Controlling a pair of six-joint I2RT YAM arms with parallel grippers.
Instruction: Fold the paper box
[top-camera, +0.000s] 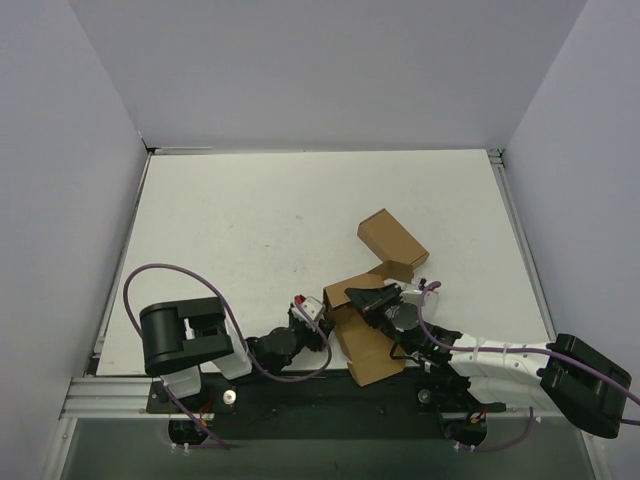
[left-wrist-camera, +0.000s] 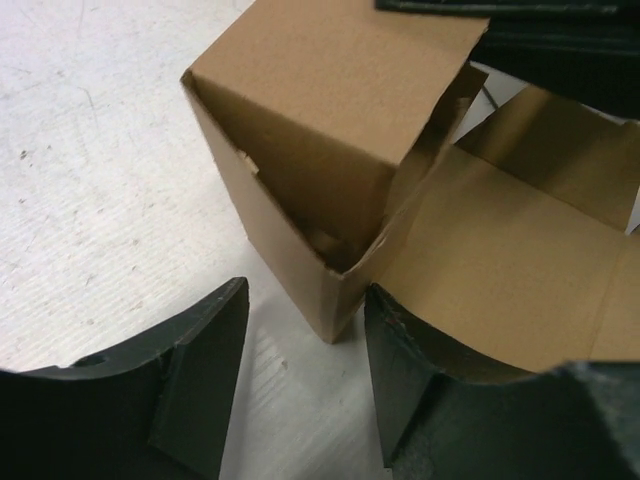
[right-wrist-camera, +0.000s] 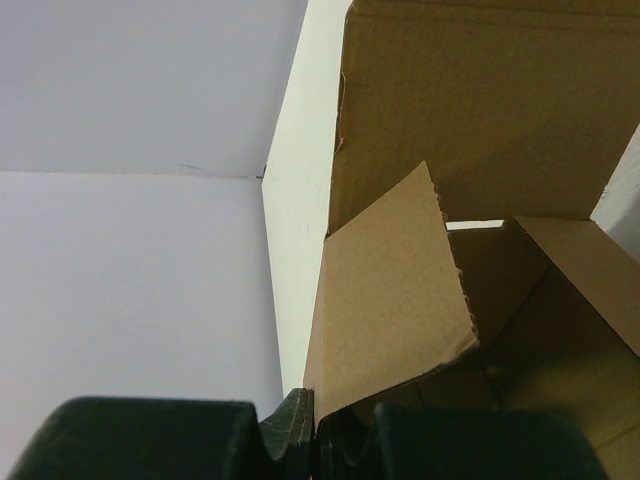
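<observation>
The box (top-camera: 372, 352) sits half-folded by the table's (top-camera: 250, 220) near edge, a bit right of the middle, with its flaps still sticking out. The right tool (right-wrist-camera: 312, 435) is clenched on the edge of one flap. The left tool (left-wrist-camera: 305, 300) is spread wide, a finger on either side of the box's upright corner. Can't tell if they touch it.

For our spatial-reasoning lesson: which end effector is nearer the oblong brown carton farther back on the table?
Right. The right end effector sits below the oblong carton in the top view, gripping the paper box; the left end effector lies farther away, at the box's left side.
</observation>
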